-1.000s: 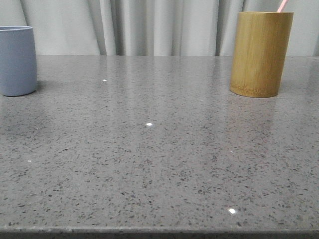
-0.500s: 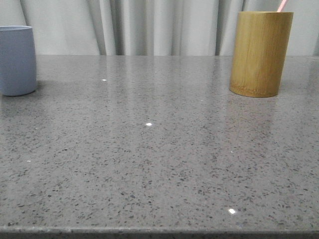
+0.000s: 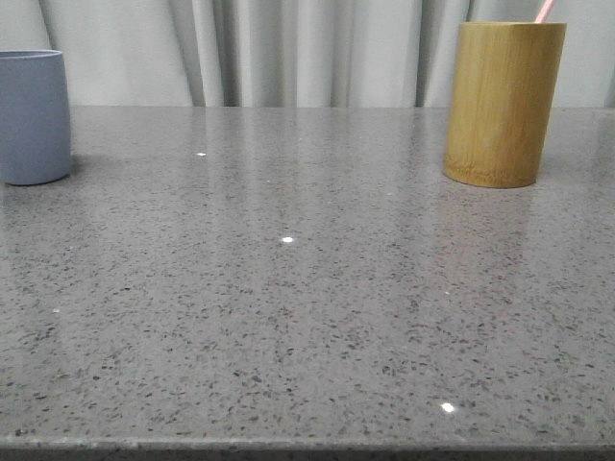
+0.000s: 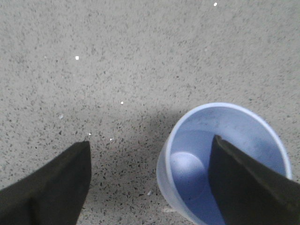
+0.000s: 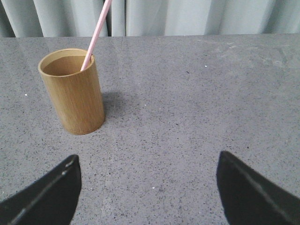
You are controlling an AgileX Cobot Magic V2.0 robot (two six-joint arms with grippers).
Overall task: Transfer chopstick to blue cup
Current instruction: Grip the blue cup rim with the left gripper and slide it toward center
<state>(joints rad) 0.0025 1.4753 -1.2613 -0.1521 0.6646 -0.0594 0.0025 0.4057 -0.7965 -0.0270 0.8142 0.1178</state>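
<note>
The blue cup (image 3: 32,116) stands at the far left of the table, upright and empty inside in the left wrist view (image 4: 243,131). A pale pink chopstick (image 3: 545,11) leans out of the yellow-brown bamboo cylinder (image 3: 502,103) at the far right; it also shows in the right wrist view (image 5: 96,33), standing in the cylinder (image 5: 74,92). My left gripper (image 4: 150,143) is open above the cup's rim, one finger over the cup's mouth. My right gripper (image 5: 149,161) is open and empty, well short of the cylinder. Neither gripper shows in the front view.
Grey speckled stone table (image 3: 288,288) with its front edge at the bottom of the front view. Pale curtains (image 3: 307,48) hang behind the table's far edge.
</note>
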